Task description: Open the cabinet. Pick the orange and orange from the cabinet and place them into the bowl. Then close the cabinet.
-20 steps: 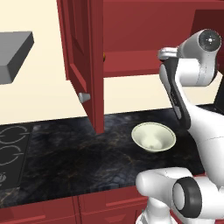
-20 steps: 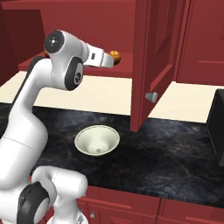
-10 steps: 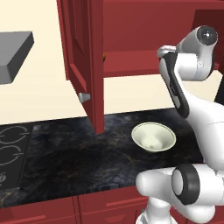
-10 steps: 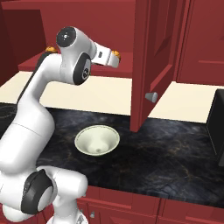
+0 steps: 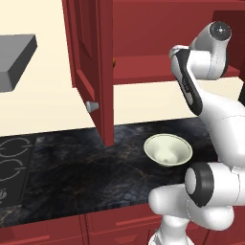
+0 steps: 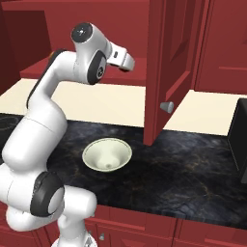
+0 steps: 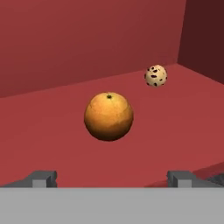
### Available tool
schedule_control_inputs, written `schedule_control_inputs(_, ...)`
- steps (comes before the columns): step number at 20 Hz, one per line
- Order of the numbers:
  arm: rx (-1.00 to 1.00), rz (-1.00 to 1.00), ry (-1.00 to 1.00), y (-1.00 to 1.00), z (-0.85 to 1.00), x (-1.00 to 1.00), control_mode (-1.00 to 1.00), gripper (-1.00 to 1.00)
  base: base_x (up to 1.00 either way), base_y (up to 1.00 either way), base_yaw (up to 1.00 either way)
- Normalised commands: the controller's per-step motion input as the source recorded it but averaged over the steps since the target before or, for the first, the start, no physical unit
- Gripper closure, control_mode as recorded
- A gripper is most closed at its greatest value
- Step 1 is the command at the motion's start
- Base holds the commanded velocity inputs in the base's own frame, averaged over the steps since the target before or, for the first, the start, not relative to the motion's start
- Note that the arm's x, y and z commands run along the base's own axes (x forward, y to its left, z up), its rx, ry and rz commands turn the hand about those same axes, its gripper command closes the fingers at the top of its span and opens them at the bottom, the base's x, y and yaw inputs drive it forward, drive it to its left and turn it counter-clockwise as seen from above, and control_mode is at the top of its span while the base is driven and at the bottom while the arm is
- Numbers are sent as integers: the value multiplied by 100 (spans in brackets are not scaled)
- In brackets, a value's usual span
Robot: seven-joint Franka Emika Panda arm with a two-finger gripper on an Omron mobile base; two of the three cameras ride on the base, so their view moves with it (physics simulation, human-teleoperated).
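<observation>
- I hold the gripper [image 7: 112, 177] wide open and empty, lined up on the orange [image 7: 108, 116] resting on the cabinet [image 5: 143, 38] shelf.
- A speckled ball [image 7: 155, 75] sits behind.
- The bowl [image 6: 107, 155] waits below on the counter [image 6: 193, 164].

- I see a cream wall [image 5: 43, 103] running behind the worktop, plain and evenly lit.
- Below the arm lies a dark marbled counter [image 5: 81, 177], black with faint pale veins.
- Well off to the arm's left, a black cooktop [image 5: 12, 165] with ring markings is set into that counter.
- Above the cooktop hangs a grey range hood [image 5: 14, 60].
- Under the counter's front edge I make out low red drawer fronts [image 6: 144, 236].
- At the far right edge stands a dark appliance [image 6: 240, 140], cut off.
</observation>
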Motion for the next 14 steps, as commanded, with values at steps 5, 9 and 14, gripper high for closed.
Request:
schedule_control_inputs(5,0,0,0,-4,-14,28,-100,-100,0,0,0)
schedule_control_inputs(9,0,0,0,-4,-13,29,-100,-100,0,0,0)
schedule_control_inputs(14,0,0,0,-6,-6,29,-100,-100,0,0,0)
